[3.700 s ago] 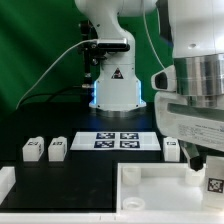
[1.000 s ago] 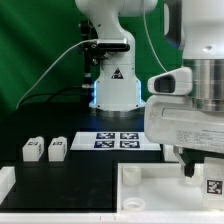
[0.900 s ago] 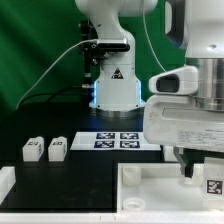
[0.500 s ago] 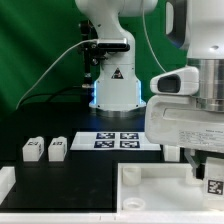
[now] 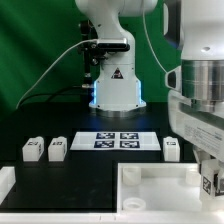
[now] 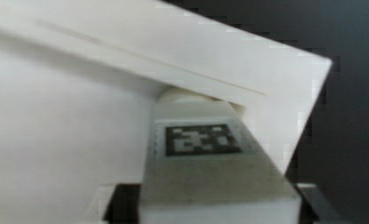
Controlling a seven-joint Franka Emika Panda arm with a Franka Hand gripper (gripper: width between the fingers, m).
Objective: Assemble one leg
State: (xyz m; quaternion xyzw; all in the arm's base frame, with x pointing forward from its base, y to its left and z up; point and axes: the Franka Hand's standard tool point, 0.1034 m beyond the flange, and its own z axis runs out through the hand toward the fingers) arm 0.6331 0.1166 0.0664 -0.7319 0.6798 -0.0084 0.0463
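My gripper (image 5: 210,186) is shut on a leg (image 5: 211,181), a small white block with a square marker tag, and holds it upright over the near right corner of the large white tray-like piece (image 5: 150,176). In the wrist view the leg (image 6: 204,140) fills the gap between the two dark fingers (image 6: 122,204) of my gripper (image 6: 213,206), its far end against a corner of the white piece (image 6: 74,110). Three more legs stand on the black table: two at the left (image 5: 33,149) (image 5: 57,149) and one at the right (image 5: 172,148).
The marker board (image 5: 118,140) lies flat in front of the robot base (image 5: 115,85). A white block edge (image 5: 5,182) shows at the exterior view's near left. Green backdrop behind.
The hand has turned about its own axis with the leg in it, from its broad side to its narrow side. The right-hand leg on the table shows in full again.
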